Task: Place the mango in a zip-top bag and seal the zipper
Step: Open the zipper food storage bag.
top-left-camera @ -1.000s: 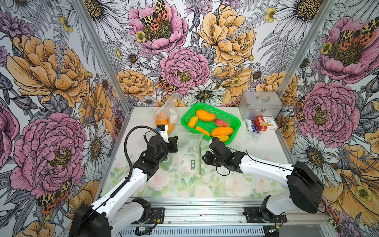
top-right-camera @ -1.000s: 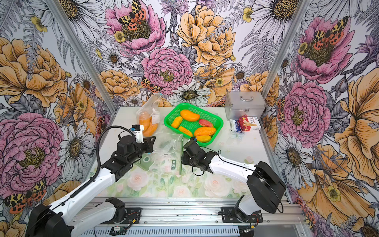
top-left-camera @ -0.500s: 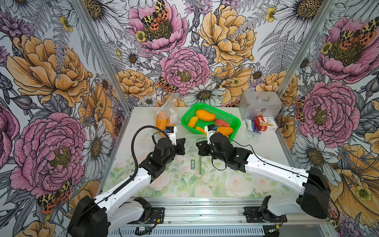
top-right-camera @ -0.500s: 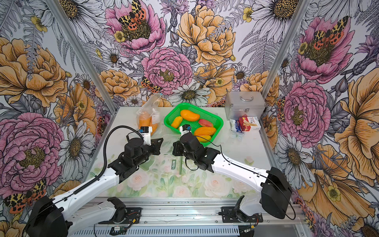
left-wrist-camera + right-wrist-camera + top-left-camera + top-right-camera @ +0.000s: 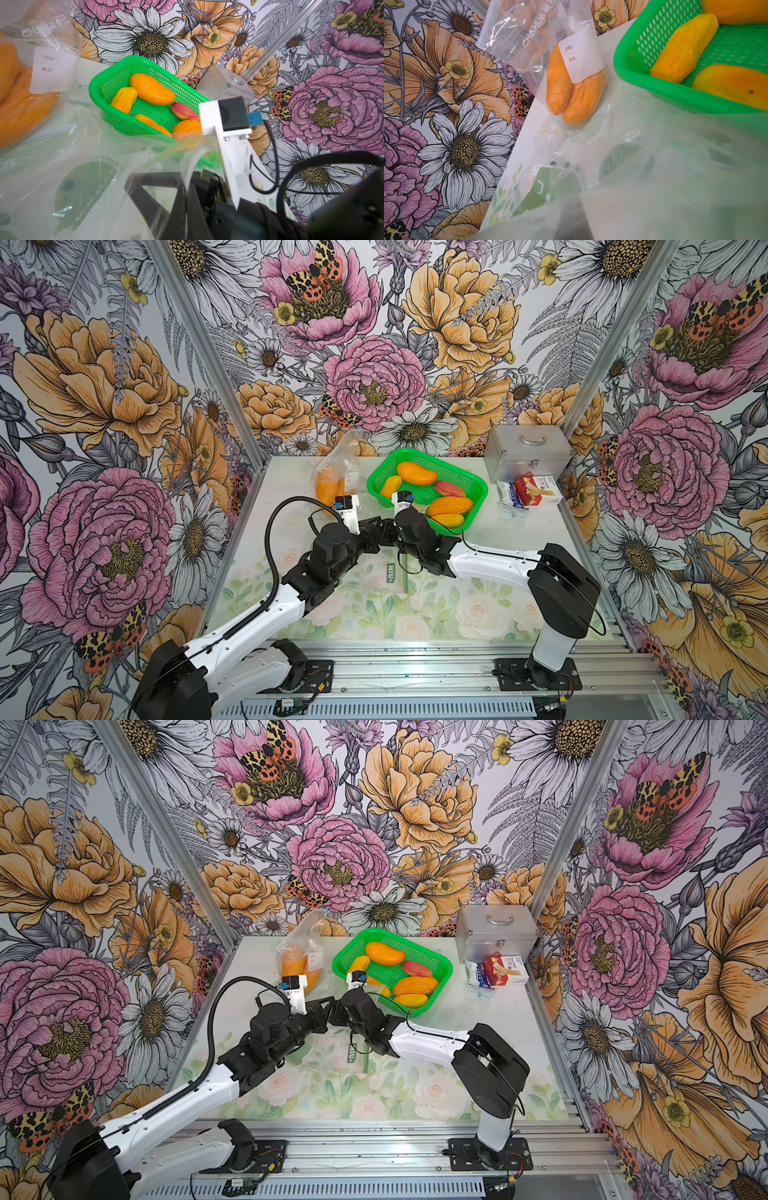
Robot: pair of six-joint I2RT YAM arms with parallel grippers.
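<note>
Bright, even light fills both top views, and shadows around the green basket (image 5: 457, 477) are faint. Walls far from the basket bow toward the frame edges. The tabletop (image 5: 519, 539) beside it carries a pale sheen. Right wrist view: the zip-top bag (image 5: 675, 176) near the basket smears into milky blur. Left wrist view: basket sharp, filled bag (image 5: 20, 93) beside it soft.

A silver metal case (image 5: 525, 456) with a handle on top stands in the upper right of both top views, against the flowered wall (image 5: 374, 377). Just below it in the frame lie a red-and-white box (image 5: 538, 491) and a smaller blue-and-white box (image 5: 508, 494), touching. Left of them sits a green basket (image 5: 477, 506). The floral mat (image 5: 436, 614) ends at an aluminium rail (image 5: 415, 672) along the bottom.
</note>
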